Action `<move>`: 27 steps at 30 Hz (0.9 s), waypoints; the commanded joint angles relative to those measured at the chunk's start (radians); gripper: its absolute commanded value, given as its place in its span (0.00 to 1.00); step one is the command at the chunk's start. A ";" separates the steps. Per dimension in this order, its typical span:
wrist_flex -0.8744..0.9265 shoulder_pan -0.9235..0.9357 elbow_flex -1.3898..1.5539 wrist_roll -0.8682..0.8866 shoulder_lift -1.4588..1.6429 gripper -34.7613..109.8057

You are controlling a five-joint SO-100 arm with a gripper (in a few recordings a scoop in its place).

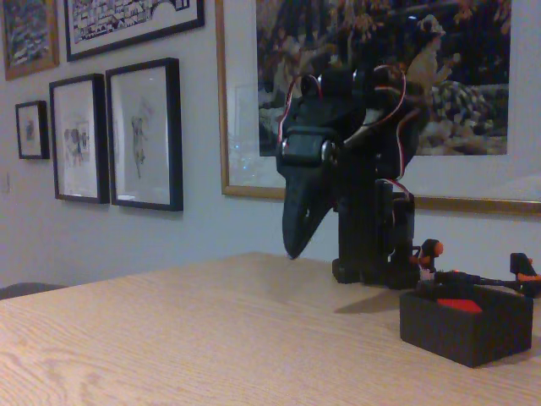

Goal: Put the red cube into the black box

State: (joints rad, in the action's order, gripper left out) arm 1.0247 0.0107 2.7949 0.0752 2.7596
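Observation:
The black box (463,328) sits on the wooden table at the right of the fixed view, a low open box with thick walls. The red cube (460,304) lies inside it, its top face showing just over the near wall. The black arm stands folded behind the box, and its gripper (295,244) hangs point-down well to the left of the box, clear of the table. Its fingers come together at the tip and hold nothing.
The arm's base (372,272) stands just behind the box, with red-orange knobs (433,247) and a clamp at the table's far right edge. The wooden tabletop (169,338) stretches left and forward. Framed pictures hang on the wall behind.

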 commanded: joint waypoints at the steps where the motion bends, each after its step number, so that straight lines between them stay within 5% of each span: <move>1: 0.029 -0.057 0.077 0.034 0.152 0.17; 15: 0.206 -0.081 0.193 0.038 0.520 0.07; 27: 0.204 -0.081 0.196 0.043 0.520 0.00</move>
State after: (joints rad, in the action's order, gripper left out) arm 1.2164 -0.0660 2.9867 0.1043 3.2628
